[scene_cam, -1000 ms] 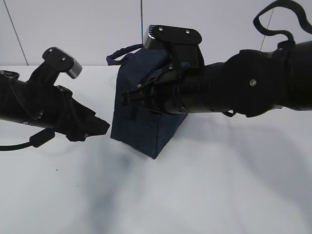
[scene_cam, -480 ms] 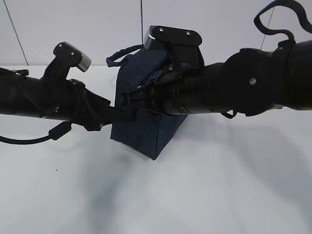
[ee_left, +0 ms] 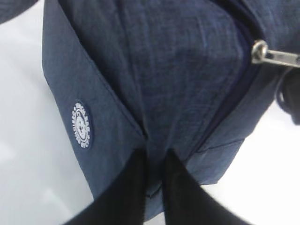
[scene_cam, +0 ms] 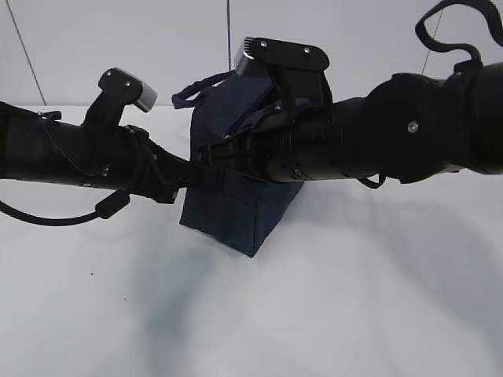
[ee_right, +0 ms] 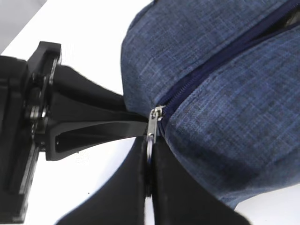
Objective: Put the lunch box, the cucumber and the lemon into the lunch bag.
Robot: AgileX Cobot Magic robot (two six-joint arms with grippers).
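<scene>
Right pincer (ee_right: 149, 154) clenched on the metal zipper pull (ee_right: 153, 123); left pincer (ee_left: 152, 161) apparently pinches the boxy navy fabric lunch bag (scene_cam: 236, 188) ahead. Brace fabric; draw steadily.

Right gripper (ee_right: 149, 185) pinching the zipper pull (ee_right: 153, 125), navy lunch bag (ee_right: 225, 84) not yet zipped closed, left gripper (ee_right: 117, 123) alongside

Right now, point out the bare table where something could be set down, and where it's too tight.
Free: the white table in front of the lunch bag, and the stretch under the right arm. Crowded: the bag's left end, where the left hand pinches fabric and the right hand is shut on the zipper pull.
</scene>
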